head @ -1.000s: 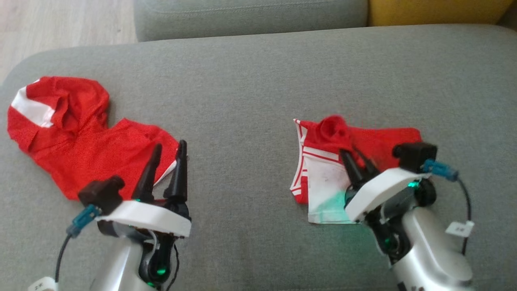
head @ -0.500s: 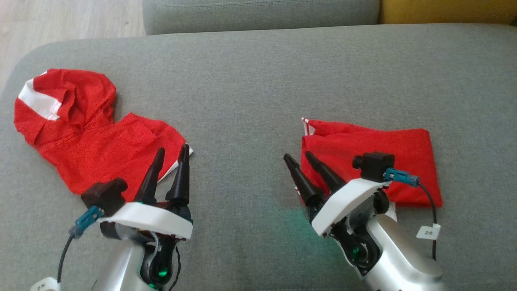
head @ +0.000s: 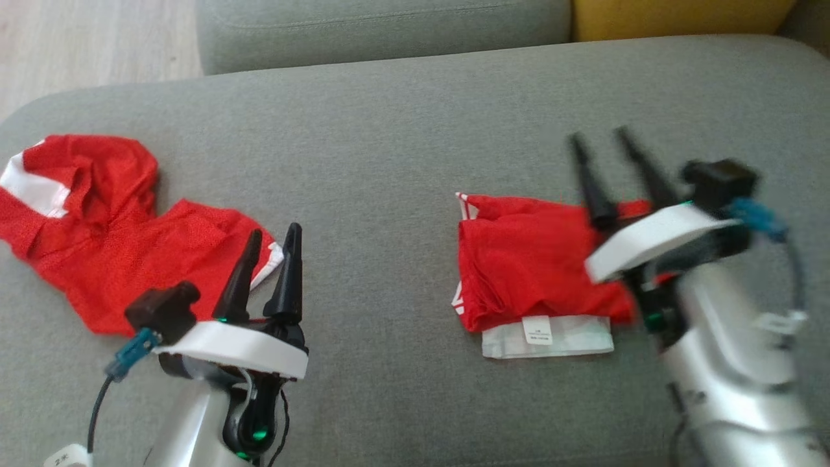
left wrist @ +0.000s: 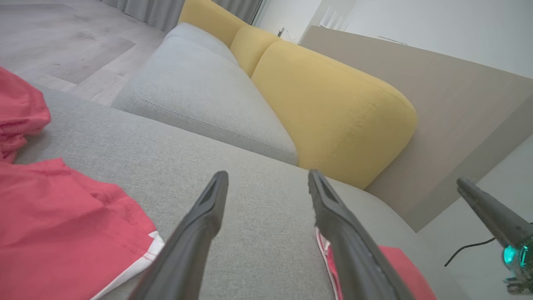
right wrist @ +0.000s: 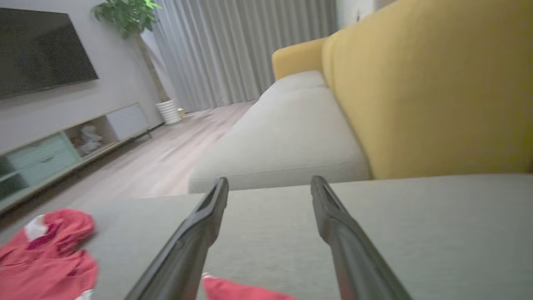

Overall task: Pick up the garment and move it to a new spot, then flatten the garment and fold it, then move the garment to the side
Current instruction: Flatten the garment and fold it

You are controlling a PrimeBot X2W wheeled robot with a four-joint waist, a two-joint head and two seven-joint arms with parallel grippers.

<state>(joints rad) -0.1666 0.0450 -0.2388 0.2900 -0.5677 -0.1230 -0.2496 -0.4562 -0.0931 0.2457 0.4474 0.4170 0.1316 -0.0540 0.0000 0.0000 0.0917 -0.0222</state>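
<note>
I see my left gripper (head: 273, 229) and right gripper (head: 598, 133) spread wide over the grey seat (head: 389, 162), yellow cushion (head: 674, 16) behind it.

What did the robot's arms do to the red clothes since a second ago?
The right gripper opened, let go of the folded red garment and lifted away past its far edge, fingers spread. The raised flap dropped flat, with a white band showing at the near edge. The left gripper stayed open beside the crumpled red garment, which did not move.
</note>
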